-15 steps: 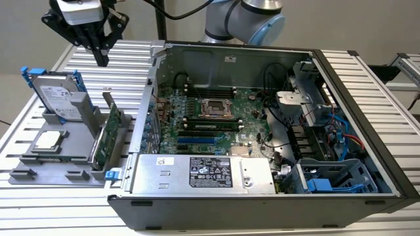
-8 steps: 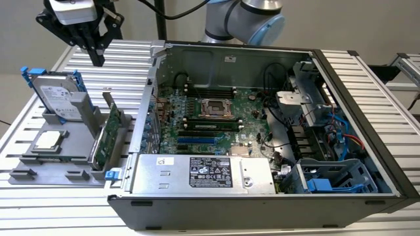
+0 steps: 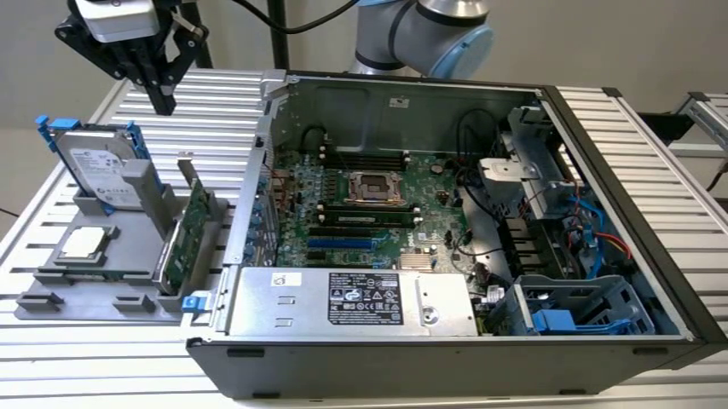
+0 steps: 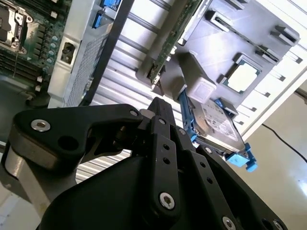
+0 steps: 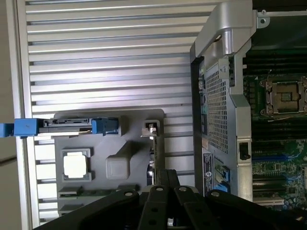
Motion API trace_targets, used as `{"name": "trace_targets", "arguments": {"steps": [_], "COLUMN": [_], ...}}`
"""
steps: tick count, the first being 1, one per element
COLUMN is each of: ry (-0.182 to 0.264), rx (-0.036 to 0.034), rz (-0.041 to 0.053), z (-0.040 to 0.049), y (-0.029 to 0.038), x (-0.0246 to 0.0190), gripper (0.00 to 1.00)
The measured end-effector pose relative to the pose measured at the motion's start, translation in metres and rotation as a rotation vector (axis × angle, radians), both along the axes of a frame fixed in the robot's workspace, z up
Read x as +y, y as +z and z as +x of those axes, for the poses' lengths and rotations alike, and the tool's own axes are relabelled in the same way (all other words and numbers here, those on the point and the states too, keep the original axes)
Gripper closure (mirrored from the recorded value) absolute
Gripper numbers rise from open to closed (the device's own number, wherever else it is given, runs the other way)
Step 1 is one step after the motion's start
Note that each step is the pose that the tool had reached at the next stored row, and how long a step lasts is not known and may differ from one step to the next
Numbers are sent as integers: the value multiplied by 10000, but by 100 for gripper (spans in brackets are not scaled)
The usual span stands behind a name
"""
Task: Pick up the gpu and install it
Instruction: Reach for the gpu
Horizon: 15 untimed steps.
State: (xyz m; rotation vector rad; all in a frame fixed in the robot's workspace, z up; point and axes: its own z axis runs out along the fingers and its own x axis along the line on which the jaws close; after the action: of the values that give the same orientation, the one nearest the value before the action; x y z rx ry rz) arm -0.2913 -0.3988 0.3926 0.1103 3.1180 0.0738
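The gpu [image 3: 186,237] stands on edge in a slot of the grey holder [image 3: 68,281] on the exterior view's left, green board face showing, just outside the open computer case [image 3: 637,256]. In both wrist views it appears edge-on as a thin card, the gpu [image 5: 154,155] [image 4: 169,45] with its silver bracket end. My gripper [image 3: 163,100] hangs well above the holder, behind the card, black fingers pointing down and pressed together with nothing between them. The gripper [image 5: 165,175] [image 4: 158,103] tip lies over the card's line in both wrist views.
A silver hard drive [image 3: 102,166] in a blue frame stands in the holder beside the card, and a processor chip [image 3: 89,243] lies flat on it. Inside the case are the motherboard [image 3: 364,204], blue slots [image 3: 341,244] and a power supply [image 3: 353,298]. A ribbed metal table [image 3: 216,94] carries everything.
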Motion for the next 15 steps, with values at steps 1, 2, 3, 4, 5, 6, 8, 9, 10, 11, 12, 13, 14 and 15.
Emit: {"name": "trace_targets", "arguments": {"steps": [1, 2, 3, 4, 5, 6, 8, 9, 10, 11, 12, 13, 14, 15], "ry": [1, 0, 0, 0, -1, -1, 0, -1, 0, -1, 0, -1, 0, -1], "rx": [0, 0, 1, 1, 1, 0, 0, 0, 0, 0, 1, 0, 1, 1], "rz": [0, 0, -1, 0, -1, -1, 0, 0, 0, 0, 0, 0, 0, 0], "z": [0, -1, -1, -1, -2, -2, -2, -2, -2, -2, -1, -1, -1, -2], "y": [0, 0, 0, 0, 0, 0, 0, 0, 0, 0, 0, 0, 0, 0], "x": [0, 0, 0, 0, -1, -3, -12, -17, -24, -30, -36, -43, -49, -55], "gripper": [100, 100, 100, 100, 100, 100, 100, 100, 100, 100, 100, 100, 100, 100]}}
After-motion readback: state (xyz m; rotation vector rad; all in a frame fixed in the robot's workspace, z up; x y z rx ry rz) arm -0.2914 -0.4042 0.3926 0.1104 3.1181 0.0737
